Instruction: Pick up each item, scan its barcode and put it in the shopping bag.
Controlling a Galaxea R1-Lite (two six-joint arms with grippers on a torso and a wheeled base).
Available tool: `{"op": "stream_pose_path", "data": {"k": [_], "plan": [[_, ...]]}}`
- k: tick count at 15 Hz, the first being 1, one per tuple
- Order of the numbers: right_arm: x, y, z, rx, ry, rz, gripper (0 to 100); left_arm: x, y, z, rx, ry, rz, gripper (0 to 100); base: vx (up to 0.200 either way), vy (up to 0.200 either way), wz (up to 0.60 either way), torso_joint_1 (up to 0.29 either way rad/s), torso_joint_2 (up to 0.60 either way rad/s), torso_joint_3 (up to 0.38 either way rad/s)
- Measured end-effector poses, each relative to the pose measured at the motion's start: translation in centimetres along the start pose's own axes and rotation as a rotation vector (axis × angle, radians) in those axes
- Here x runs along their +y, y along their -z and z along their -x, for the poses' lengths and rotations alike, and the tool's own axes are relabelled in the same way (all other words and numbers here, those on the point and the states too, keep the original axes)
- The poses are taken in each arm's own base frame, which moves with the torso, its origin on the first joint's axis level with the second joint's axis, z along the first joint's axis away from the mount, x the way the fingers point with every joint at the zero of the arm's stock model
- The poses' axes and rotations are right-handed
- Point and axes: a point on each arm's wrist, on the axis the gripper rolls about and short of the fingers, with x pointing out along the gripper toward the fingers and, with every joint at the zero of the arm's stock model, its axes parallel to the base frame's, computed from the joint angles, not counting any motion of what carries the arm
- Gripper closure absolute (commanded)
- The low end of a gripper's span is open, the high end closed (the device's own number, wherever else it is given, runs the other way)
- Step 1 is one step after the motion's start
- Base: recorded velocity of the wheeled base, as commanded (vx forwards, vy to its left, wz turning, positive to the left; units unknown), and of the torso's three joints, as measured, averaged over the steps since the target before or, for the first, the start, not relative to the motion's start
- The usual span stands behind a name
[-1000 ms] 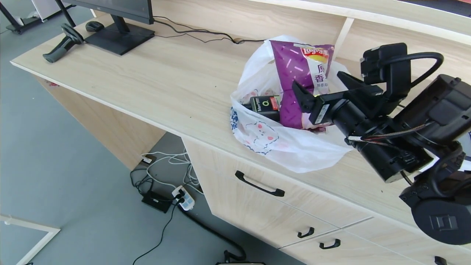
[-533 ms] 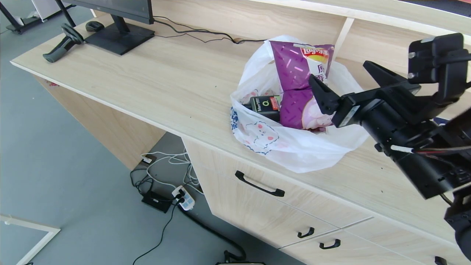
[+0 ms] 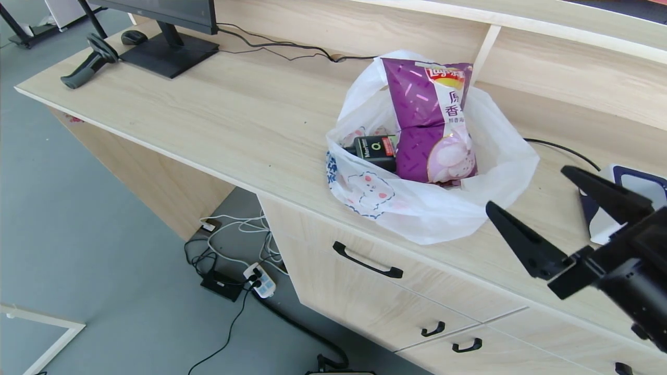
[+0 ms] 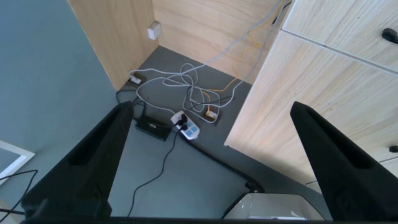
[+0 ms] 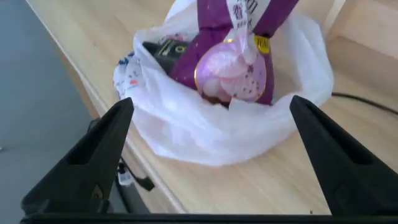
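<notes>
A white shopping bag (image 3: 417, 208) sits on the wooden counter (image 3: 234, 114). A purple chip bag (image 3: 432, 120) stands upright in it, beside a black box (image 3: 376, 147). The right wrist view looks down on the shopping bag (image 5: 205, 134) with the chip bag (image 5: 233, 56) and black box (image 5: 165, 51) inside. My right gripper (image 3: 542, 211) is open and empty over the counter's front edge, to the right of the bag. My left gripper (image 4: 211, 155) is open and empty, high above the floor beside the drawer unit.
A handheld barcode scanner (image 3: 86, 62), a mouse (image 3: 134, 37) and a monitor stand (image 3: 169, 49) are at the counter's far left. A white and blue device (image 3: 622, 205) lies at the right. Drawers (image 3: 367, 260) sit below, and cables with a power strip (image 3: 259, 279) lie on the floor.
My right gripper has pulled back from above the bag, to the right, staying open and empty. The chip bag rests in the shopping bag.
</notes>
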Motion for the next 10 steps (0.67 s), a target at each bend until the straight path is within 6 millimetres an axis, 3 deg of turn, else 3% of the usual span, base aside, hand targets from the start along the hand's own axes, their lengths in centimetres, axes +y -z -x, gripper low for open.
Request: {"op": "stream_pose_path", "data": {"k": [2,5,10], "plan": [[-0.1,2.8,3.3,0.134,-0.045,-0.057,0,0.0,0.0,0.0,0.0,0.0,0.0,0,0.0,0.0,0.0,0.0,0.0,0.0],[-0.3,4.5,5.4,0.252,-0.069,-0.062,0,0.0,0.0,0.0,0.0,-0.001,0.0,0,0.0,0.0,0.0,0.0,0.0,0.0],[-1.2,2.8,5.8,0.164,-0.035,-0.037,0,0.0,0.0,0.0,0.0,0.0,0.0,0,0.0,0.0,0.0,0.0,0.0,0.0]]}}
